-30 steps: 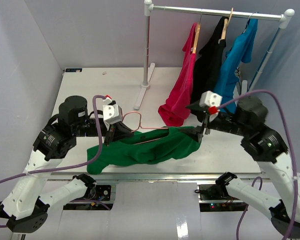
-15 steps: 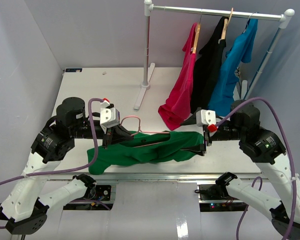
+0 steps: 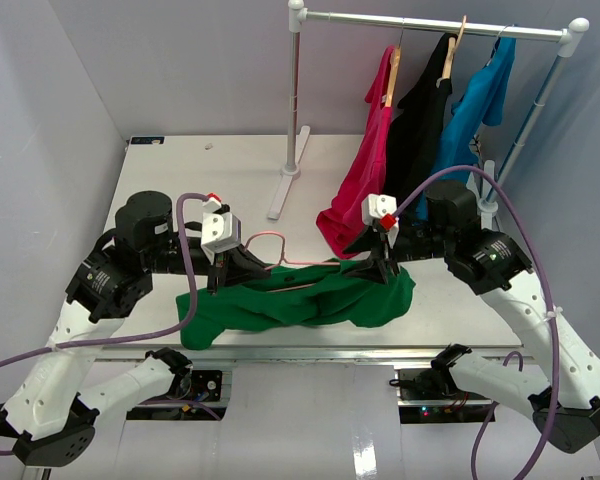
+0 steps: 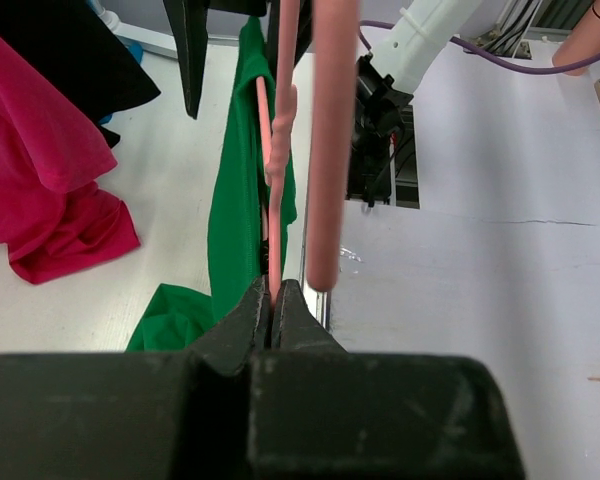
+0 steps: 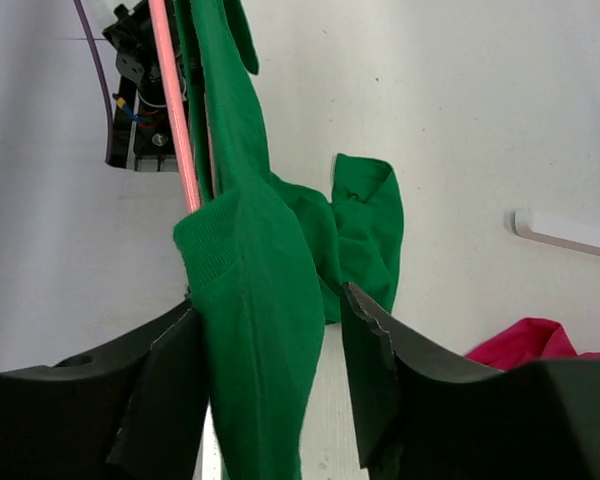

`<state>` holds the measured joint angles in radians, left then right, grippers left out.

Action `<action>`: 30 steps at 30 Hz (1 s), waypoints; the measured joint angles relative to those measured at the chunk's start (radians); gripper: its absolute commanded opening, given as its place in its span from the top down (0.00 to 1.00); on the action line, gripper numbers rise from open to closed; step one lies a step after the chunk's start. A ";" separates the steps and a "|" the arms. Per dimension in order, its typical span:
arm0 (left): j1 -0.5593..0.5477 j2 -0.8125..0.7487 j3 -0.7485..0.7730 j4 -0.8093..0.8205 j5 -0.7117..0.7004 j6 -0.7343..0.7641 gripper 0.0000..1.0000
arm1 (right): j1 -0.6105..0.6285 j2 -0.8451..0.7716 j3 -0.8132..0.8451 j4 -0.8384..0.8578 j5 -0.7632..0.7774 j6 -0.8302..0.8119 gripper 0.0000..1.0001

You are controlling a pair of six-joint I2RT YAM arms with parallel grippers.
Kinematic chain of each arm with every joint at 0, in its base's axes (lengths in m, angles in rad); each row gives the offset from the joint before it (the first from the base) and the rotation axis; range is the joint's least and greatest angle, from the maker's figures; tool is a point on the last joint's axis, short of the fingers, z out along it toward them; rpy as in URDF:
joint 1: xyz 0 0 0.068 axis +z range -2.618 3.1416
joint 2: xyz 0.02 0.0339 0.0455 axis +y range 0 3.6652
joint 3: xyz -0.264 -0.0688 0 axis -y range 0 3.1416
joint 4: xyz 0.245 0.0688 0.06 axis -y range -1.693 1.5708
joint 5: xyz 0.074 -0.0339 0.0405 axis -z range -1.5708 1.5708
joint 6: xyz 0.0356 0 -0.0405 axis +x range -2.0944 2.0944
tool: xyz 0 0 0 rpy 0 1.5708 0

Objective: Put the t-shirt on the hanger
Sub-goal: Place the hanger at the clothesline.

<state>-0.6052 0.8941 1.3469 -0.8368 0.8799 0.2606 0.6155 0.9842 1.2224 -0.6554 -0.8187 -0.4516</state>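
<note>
The green t-shirt hangs in a long bunch between both arms, low over the table's front. The pale pink wire hanger runs through it, and its wire is pinched in my left gripper, which is shut at the shirt's left end. My right gripper is at the shirt's right end. In the right wrist view its jaws straddle a ribbed fold of the t-shirt. The left finger touches the cloth and the right finger stands off it. The hanger wire runs beside the fold.
A white clothes rack stands at the back right with a magenta shirt, a black one and a turquoise one. The magenta hem droops close behind my right gripper. The rack's foot lies mid-table.
My right arm has swung left and inward along the t-shirt, bunching its right end, and its jaws have narrowed around the fold. The left gripper keeps the hanger where it was.
</note>
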 measured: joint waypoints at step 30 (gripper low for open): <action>0.000 0.021 0.011 0.188 -0.430 -0.199 0.02 | 0.041 -0.149 -0.138 0.133 0.294 0.308 0.92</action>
<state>-0.6052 0.9148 1.3578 -0.6490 0.4498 0.0612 0.6567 0.8355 1.0843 -0.5225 -0.5246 -0.1438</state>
